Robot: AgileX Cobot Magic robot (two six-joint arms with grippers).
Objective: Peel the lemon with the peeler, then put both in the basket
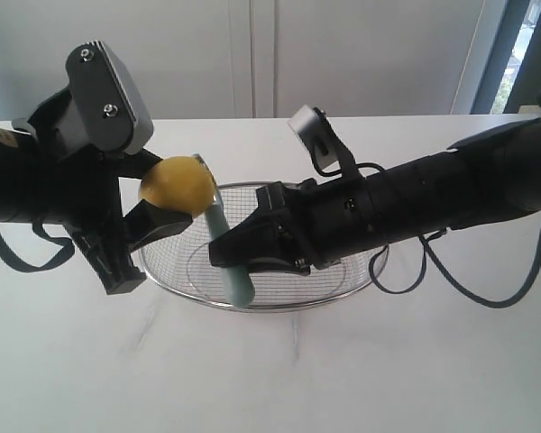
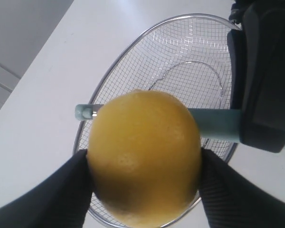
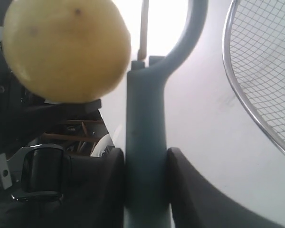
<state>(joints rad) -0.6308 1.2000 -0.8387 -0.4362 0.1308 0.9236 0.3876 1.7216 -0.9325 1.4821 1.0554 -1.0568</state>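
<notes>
Noted left of centre, above the near-left rim of basket (image 1: 167,262): lemon (image 1: 176,184) pinched in the air between both fingers of left gripper (image 2: 145,190), peeler (image 1: 237,284) clamped by its handle in right gripper (image 3: 146,185) at mid-frame, head up beside lemon, contact unclear.

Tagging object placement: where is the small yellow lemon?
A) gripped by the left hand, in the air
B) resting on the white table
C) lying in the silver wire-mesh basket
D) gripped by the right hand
A: the left hand clamps the small yellow lemon on both sides, raised off the white table.
</notes>
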